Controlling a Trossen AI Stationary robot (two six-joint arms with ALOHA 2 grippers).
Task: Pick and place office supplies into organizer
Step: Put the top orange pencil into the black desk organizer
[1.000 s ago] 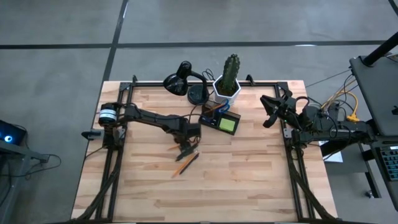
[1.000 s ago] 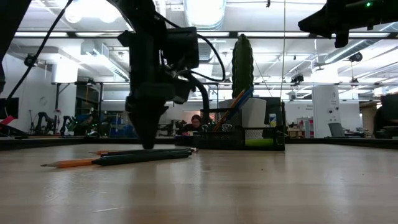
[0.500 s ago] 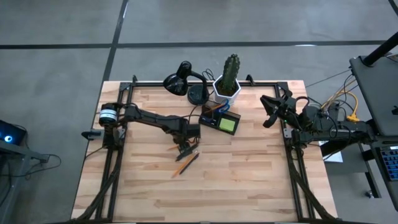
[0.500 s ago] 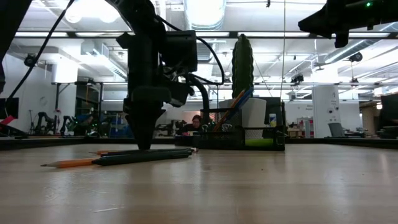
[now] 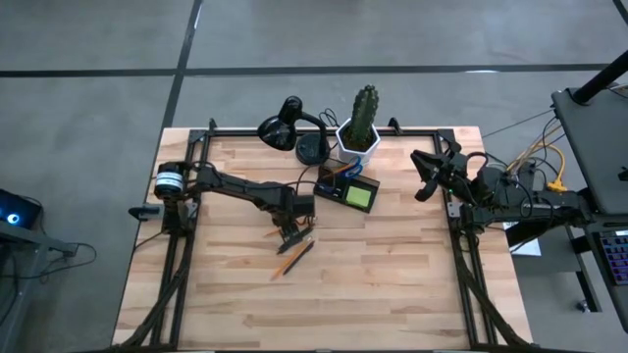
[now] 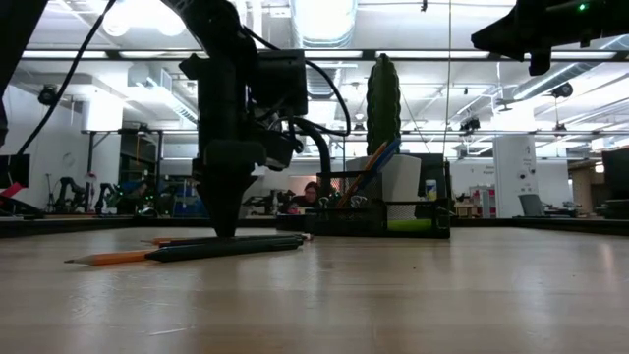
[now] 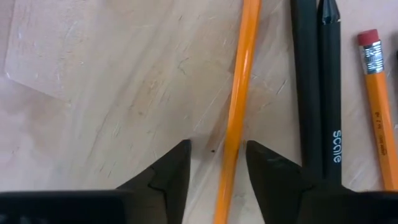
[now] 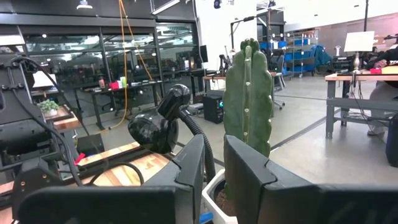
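I see two dark, near-black arms w/ jointed tube links. Left arm (image 5: pixel 240 188) has a white-and-black banded cylinder at its base, at 9 o'clock on the table. Thin black cables loop round its wrist block. Right arm (image 5: pixel 471 186), at 3 o'clock, carries bundled black cabling. Fingers (image 7: pixel 168 177) are matte black, wedge-shaped w/ angular facets.

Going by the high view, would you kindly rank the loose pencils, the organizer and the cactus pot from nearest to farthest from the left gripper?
1. Loose pencils, directly under the left gripper.
2. Organizer, toward the table's back.
3. Cactus pot, behind the organizer at the back edge.
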